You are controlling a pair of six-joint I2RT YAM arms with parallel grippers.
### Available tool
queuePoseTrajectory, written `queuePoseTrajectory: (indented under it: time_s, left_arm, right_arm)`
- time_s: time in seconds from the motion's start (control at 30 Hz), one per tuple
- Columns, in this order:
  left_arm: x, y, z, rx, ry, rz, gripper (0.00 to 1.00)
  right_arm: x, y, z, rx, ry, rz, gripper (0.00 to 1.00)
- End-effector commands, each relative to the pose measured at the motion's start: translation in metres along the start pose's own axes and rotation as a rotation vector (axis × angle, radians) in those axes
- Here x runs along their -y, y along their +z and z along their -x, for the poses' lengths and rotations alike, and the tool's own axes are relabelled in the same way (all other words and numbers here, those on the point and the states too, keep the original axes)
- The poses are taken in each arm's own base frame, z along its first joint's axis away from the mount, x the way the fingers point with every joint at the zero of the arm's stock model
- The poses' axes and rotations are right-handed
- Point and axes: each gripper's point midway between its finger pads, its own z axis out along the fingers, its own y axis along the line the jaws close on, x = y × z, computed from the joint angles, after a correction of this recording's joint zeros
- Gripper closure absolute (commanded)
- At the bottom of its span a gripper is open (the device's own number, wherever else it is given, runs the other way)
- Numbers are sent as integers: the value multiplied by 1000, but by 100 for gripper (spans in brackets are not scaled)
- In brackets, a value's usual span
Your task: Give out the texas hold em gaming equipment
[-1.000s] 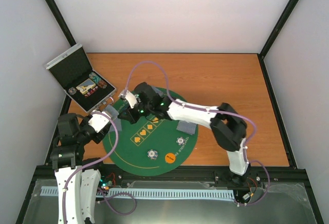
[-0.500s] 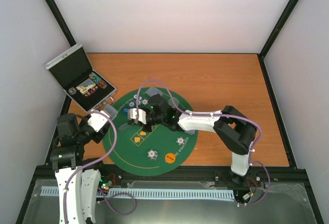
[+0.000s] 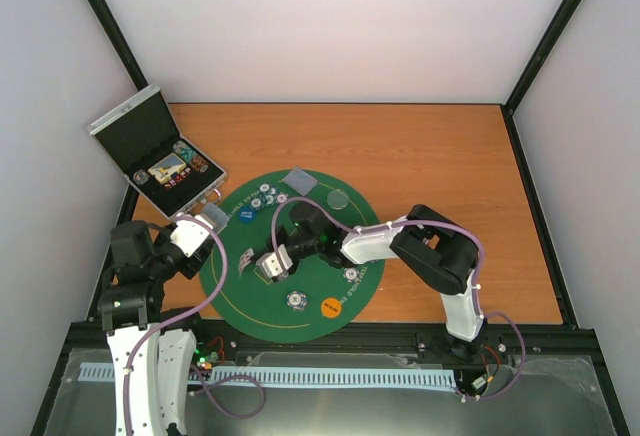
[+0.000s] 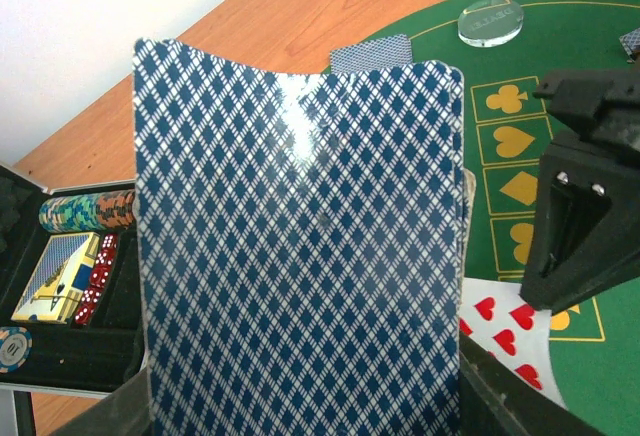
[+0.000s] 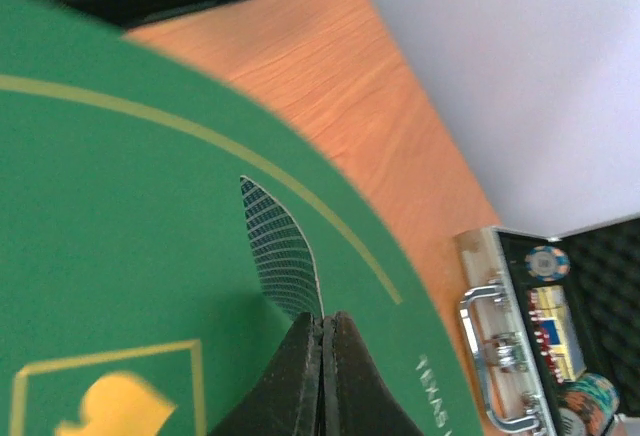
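On the near rim of the mat (image 3: 255, 306): an orange disc (image 3: 331, 307), with two chips (image 3: 297, 299) just beyond. Past those, right gripper (image 5: 322, 324) clenched on the edge of a single bowed card (image 5: 280, 246), low over the felt. At the mat's left edge, left gripper (image 3: 205, 224) clasping the deck (image 4: 300, 256). Farther off: blue disc (image 3: 246, 214), clear disc (image 3: 340, 198), open case (image 3: 150, 146).
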Motion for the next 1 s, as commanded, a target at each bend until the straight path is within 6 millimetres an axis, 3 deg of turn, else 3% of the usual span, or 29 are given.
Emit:
queuePoseTrajectory:
  time_s: [0.0,0.3,0.6,0.97]
  left_arm:
    - [-8,-3,10,36,11,31,50]
    - [-7,-3,9,36,13,30,49]
    - [-7,-4,10,36,19,33,49]
    - [-8,-5,10,32,23,35,49]
  right_arm:
    - [-39,-7,-14,-68,-177,161,97]
    - [-69,-30,-25,-162,-211,374,97]
    - [-70,-31,-22,-135,-277,422,97]
    - [-68,-18,-15,-53,-325,474,97]
